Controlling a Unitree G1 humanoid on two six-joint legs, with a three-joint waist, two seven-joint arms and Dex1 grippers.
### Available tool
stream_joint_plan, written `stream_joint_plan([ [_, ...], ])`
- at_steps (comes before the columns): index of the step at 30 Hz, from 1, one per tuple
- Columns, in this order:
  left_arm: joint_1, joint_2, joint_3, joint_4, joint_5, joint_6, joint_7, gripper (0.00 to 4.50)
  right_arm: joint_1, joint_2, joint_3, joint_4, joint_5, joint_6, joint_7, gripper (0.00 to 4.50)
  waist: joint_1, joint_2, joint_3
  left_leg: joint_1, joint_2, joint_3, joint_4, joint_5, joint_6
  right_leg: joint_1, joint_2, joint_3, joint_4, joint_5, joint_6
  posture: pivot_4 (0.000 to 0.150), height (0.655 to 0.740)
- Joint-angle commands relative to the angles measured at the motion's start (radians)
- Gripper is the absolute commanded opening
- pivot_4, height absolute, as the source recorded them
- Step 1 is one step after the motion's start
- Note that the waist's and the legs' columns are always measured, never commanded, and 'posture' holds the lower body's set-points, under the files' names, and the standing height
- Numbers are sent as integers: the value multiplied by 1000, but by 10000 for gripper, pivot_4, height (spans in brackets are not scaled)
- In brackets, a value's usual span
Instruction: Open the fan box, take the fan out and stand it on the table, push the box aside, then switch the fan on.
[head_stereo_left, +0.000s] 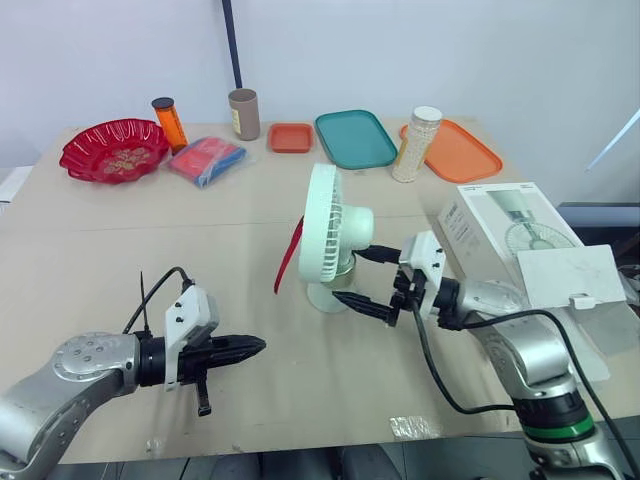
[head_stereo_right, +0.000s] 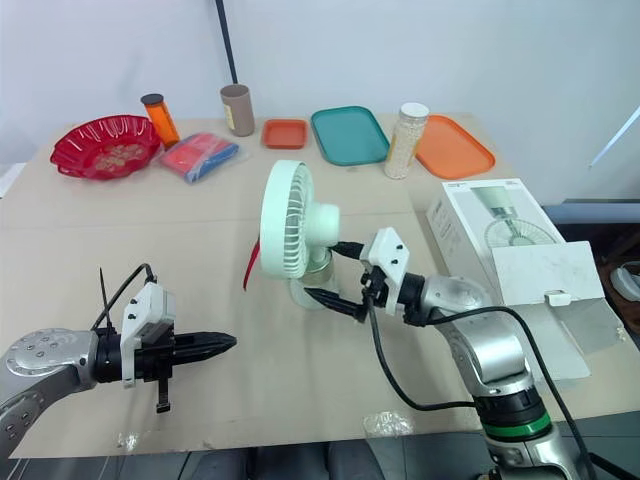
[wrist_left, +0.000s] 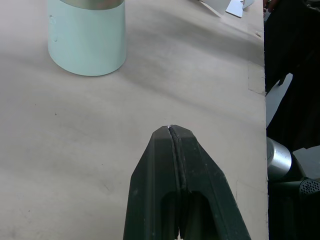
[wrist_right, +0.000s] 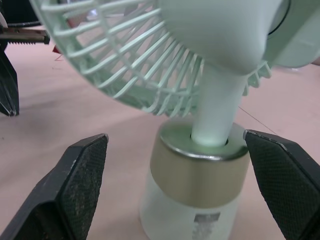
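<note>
Two gaps part right gripper (head_stereo_left: 347, 272) from fan (head_stereo_left: 322, 235).

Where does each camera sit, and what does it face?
Left eye view: head, looking forward and down over table and fan; both arms, left tool, right tool show.
Right eye view: head's other eye, same scene.
Left wrist view: along the shut left tool toward the fan's base.
Right wrist view: along the open right tool, straddling the fan's base.
Shared: both wrist views show that base.
</note>
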Motion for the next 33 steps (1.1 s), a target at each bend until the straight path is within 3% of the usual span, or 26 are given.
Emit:
stream_joint_plan([
  [1,-8,-6,7,-3,-5,-25,-13,0,25,-33,-44,-68,10,11,-12,44212,1,0,0,0,0,0,0,0,0,0,0,0,0,0,0,1500,7400],
  [9,32,24,87,31,19,-71,-37,0,218,-144,-210,-282,100,178,-80,44212,11,0,0,0,0,0,0,0,0,0,0,0,0,0,0,1500,7400],
  [10,38,28,109,36,15,-71,-37,5401,261,-150,-253,-346,137,235,-111,45000,20,0,0,0,0,0,0,0,0,0,0,0,-1,0,0,1500,7400],
  [15,111,21,202,27,0,-68,-33,21201,413,-131,-364,-580,261,382,-249,45000,22,0,0,1,0,0,0,-1,2,2,0,1,-1,-1,0,1500,7400],
  [18,148,12,224,25,13,-90,-33,30269,451,-115,-398,-630,299,418,-315,45000,22,0,-1,3,0,1,0,-1,2,3,0,1,-2,-1,1,1500,7400],
  [21,133,-8,258,53,39,-136,-3,42998,511,-115,-445,-665,288,427,-357,45000,25,0,-1,5,0,0,0,-1,2,7,0,1,-4,-1,1,1500,7400],
  [22,122,-14,265,63,43,-142,11,44475,524,-112,-458,-669,289,431,-370,45000,25,0,-1,6,0,0,0,-1,2,9,0,1,-4,-1,1,1500,7400],
  [27,141,-54,232,96,97,-229,-7,44475,621,-103,-472,-708,269,395,-383,45000,25,0,-1,8,0,0,-1,-3,5,13,0,0,-9,-2,2,1500,7400],
  [33,194,-136,184,111,168,-342,3,44475,818,-51,-478,-716,99,200,-352,45000,26,0,-2,9,0,0,-1,-4,6,14,0,0,-9,-2,2,1500,7400],
])
